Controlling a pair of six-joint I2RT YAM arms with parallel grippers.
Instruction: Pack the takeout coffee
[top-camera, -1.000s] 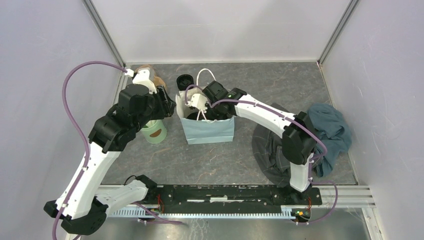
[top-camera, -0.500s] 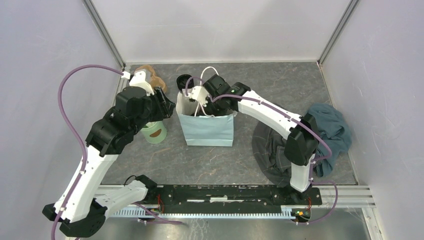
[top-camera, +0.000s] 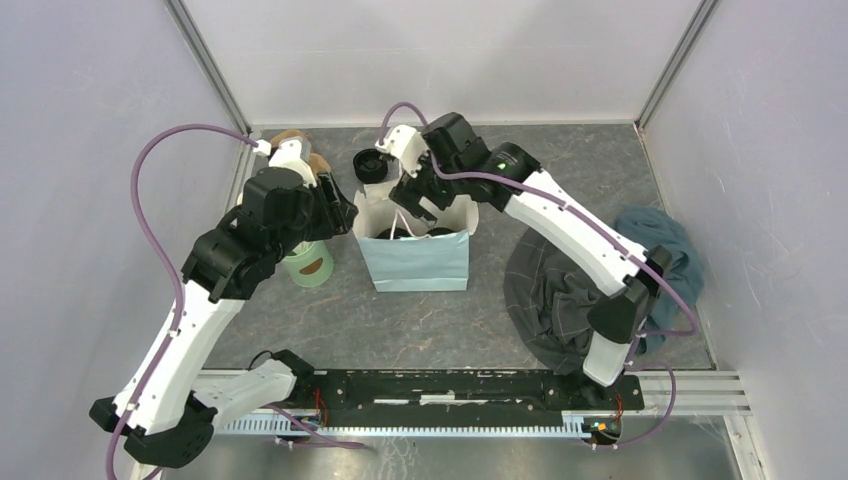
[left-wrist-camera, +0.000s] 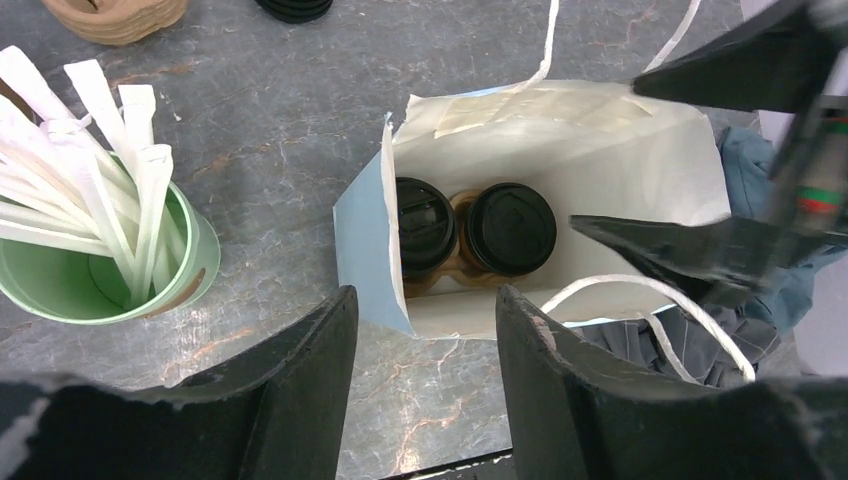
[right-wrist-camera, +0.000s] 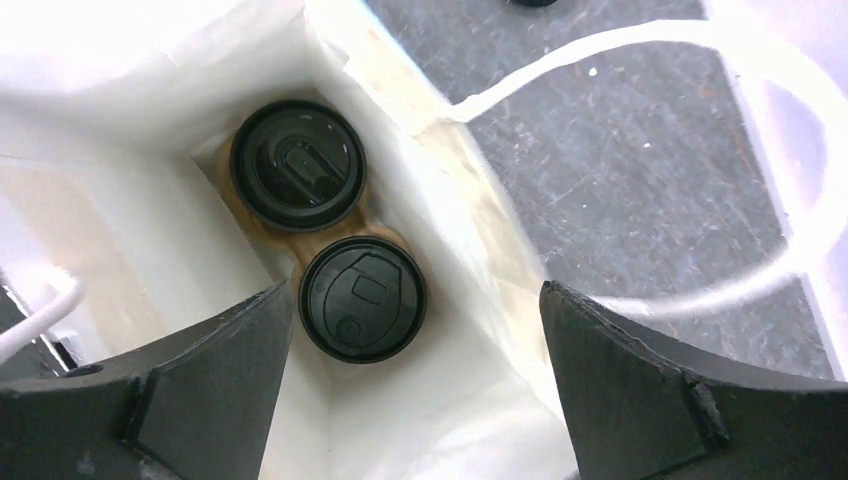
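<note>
Above the bag (left-wrist-camera: 600, 130), your right pincer (right-wrist-camera: 418, 295) hung spread wide and empty. Your left pincer (left-wrist-camera: 425, 300) gaped too, gripping nothing. Both cups (right-wrist-camera: 297, 165) stood inside the bag. Packing looked done, so your next move was lifting clear without snagging the handles (left-wrist-camera: 625, 282).

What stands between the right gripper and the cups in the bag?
Nothing visible: the right gripper hangs open above the paper bag, both lidded cups unobstructed below; its white handles loop off to the sides.
</note>
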